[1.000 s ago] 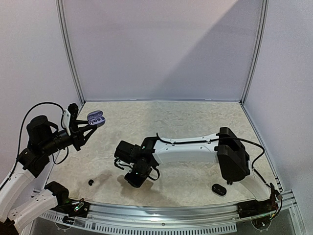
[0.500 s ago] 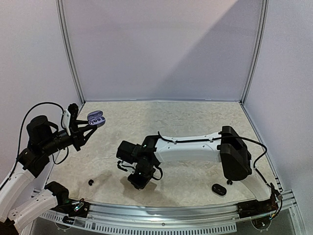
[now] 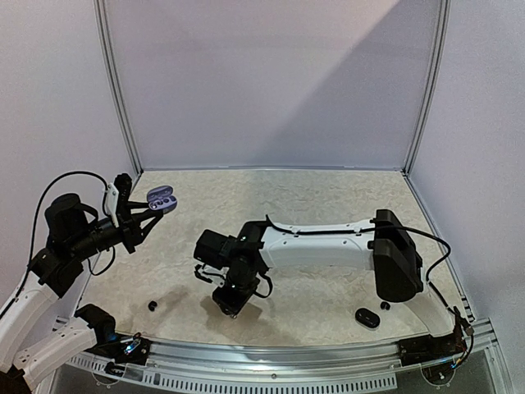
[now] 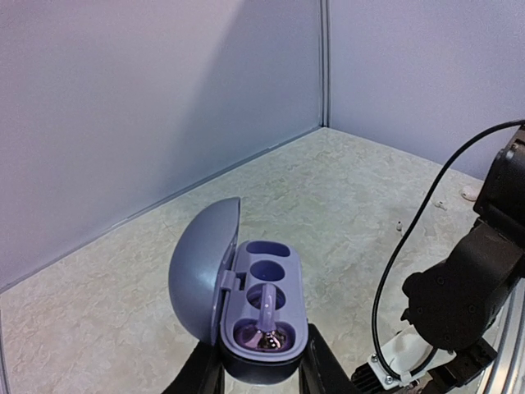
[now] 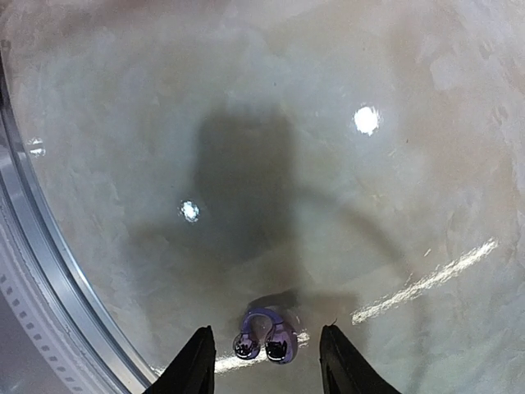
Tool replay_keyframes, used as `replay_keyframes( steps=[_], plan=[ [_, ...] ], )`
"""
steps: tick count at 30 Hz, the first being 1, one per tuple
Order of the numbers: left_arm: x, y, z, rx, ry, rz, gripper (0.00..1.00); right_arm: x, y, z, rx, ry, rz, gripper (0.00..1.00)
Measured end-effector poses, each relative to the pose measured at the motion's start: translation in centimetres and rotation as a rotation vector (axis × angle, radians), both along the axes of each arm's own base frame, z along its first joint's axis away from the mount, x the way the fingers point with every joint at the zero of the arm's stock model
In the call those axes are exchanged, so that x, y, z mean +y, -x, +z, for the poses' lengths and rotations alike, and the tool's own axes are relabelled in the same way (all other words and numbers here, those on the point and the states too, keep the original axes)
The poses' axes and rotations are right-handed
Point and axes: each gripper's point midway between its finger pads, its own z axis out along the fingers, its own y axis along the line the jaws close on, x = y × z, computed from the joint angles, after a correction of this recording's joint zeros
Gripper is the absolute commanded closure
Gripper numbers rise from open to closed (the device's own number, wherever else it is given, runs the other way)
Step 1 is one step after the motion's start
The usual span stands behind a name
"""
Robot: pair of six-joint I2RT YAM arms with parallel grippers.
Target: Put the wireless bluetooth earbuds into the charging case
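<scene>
Your left gripper [image 4: 258,368]: it is pinched onto the near end of the charging case [image 4: 264,305] and holds it up in the air, over the left side of the table [image 3: 328,205].
Charging case: the lid [image 4: 201,275] stands open on the left side. You can see the earbud in the case [image 4: 264,327] sitting in the near hole.
Your right gripper [image 5: 267,361]: it points down at the table near the front edge. Its two fingers stand apart and grip nothing.
Purple earbud [image 5: 264,336]: it lies on the table between your right fingers and touches neither one.
Small black bud [image 3: 152,305]: it lies on the table at the front left, well apart from both grippers.
Black oval thing [image 3: 367,317]: it lies at the front right.
</scene>
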Motion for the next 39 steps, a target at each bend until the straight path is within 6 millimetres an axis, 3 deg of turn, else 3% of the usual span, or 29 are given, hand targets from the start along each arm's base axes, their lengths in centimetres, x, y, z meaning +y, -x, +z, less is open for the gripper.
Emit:
replay_keyframes(
  steps=[8, 14, 24, 39],
  plan=[
    [0.0, 0.0, 0.0, -0.001, 0.000, -0.001, 1.00, 0.8, -1.0, 1.7, -0.047, -0.027, 0.014, 0.70],
    [0.0, 0.0, 0.0, -0.004, -0.004, -0.001, 1.00, 2.4, -1.7, 3.3, -0.078, -0.069, 0.033, 0.73],
    [0.0, 0.0, 0.0, -0.005, -0.006, -0.002, 1.00, 0.9, -1.1, 0.0, -0.057, 0.035, 0.084, 0.74],
    [0.0, -0.2, -0.3, 0.005, -0.010, -0.001, 1.00, -0.8, -0.4, -1.5, -0.045, 0.108, 0.133, 0.76]
  ],
)
